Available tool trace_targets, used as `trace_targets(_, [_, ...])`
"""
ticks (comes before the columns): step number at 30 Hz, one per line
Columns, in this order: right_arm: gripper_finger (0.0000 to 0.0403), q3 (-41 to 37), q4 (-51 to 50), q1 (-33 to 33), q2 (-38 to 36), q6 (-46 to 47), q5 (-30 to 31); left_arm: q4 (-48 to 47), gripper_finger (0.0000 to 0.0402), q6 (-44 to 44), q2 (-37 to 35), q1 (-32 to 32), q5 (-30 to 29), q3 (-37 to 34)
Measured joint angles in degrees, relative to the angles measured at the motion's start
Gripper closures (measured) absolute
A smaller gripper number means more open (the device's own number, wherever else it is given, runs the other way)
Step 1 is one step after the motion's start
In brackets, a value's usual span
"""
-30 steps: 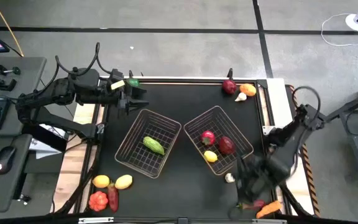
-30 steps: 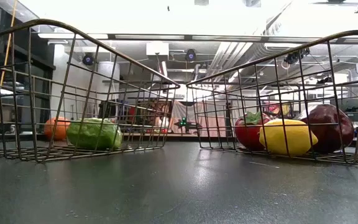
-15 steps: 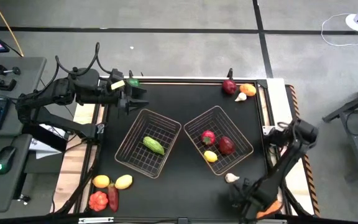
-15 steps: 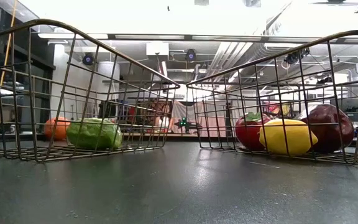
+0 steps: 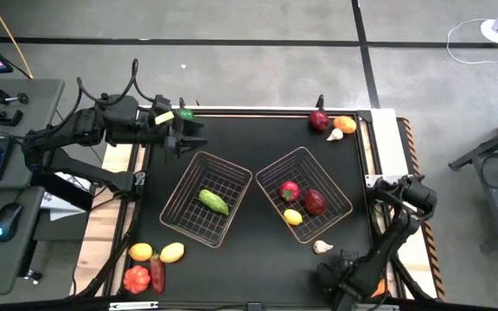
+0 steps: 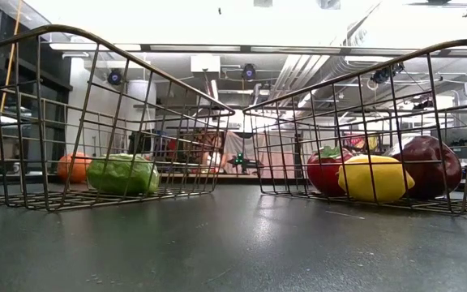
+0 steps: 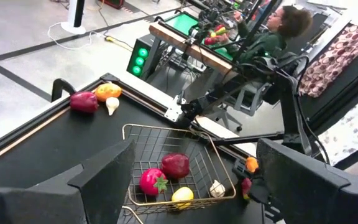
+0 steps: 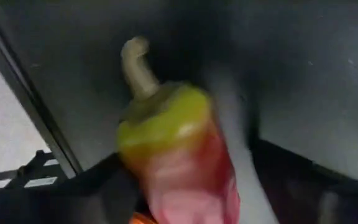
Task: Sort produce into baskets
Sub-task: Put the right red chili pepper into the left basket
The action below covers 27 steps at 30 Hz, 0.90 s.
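Produce lies scattered over the dark surface (image 5: 258, 138), and some of it already sits in the two wire baskets at the middle. The left basket (image 5: 176, 203) holds a single green vegetable (image 5: 213, 202). The right basket (image 5: 271, 173) holds a red strawberry-like fruit (image 5: 290, 190), a dark red fruit (image 5: 315, 202) and a yellow lemon (image 5: 292, 217). A white garlic bulb (image 5: 322, 247) rests on the surface just outside the right basket's near corner. At the far right corner a dark red piece (image 5: 318, 120), an orange piece (image 5: 345, 123) and a small white piece (image 5: 335, 134) lie close together. At the near left corner a yellow-orange fruit (image 5: 141, 251), a pale yellow fruit (image 5: 172, 252), a red fruit (image 5: 137, 278) and a dark red pepper (image 5: 157, 274) are grouped. The right hand (image 5: 346, 281) is down at the near right edge, and its wrist view shows a red pepper with a green top and pale stem (image 8: 173, 155) right up against the fingers; whether they are clamped on it cannot be told. The left hand (image 5: 181, 136) hangs at the far left corner, fingers apart and holding nothing.
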Motion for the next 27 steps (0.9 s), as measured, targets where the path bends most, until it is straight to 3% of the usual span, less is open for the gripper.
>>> trace_targets(5, [0.0316,8.36,-13.53,-0.51,-4.12,-5.47,1.93,-0.03,0.0076,-0.15,-0.01,0.0,-0.02,0.0])
trace_targets(6, [0.0333,10.77,-17.31,-0.71,-5.17,-6.59,3.9,-0.05,0.0076,-0.15,-0.01,0.0,-0.02,0.0])
trace_targets(11, [0.0334,22.79,-35.07,-4.47,-11.32,-7.51,18.65,-1.91,0.0076,-0.08,-0.02,-0.01,-0.02,0.0])
trace_targets(14, [0.0314,26.84,-38.03,-9.75,-13.29,-10.21,29.09,-5.14,0.0076,-0.13,-0.02,-0.01,0.01,-0.05])
trace_targets(18, [0.0289,27.12,-28.56,-19.67,-13.63,-22.26,37.32,-8.32,0.0076,-1.95,-0.01,-0.16,2.84,-1.91])
trace_targets(23, [0.0294,23.58,-2.98,-31.49,-11.43,-43.75,38.99,-12.59,0.0076,-3.78,0.2,-3.79,5.43,-4.9])
trace_targets(27, [0.0294,22.23,14.78,-38.52,-9.93,-53.85,38.81,-13.35,0.0076,-5.87,0.07,-8.72,6.02,-7.94])
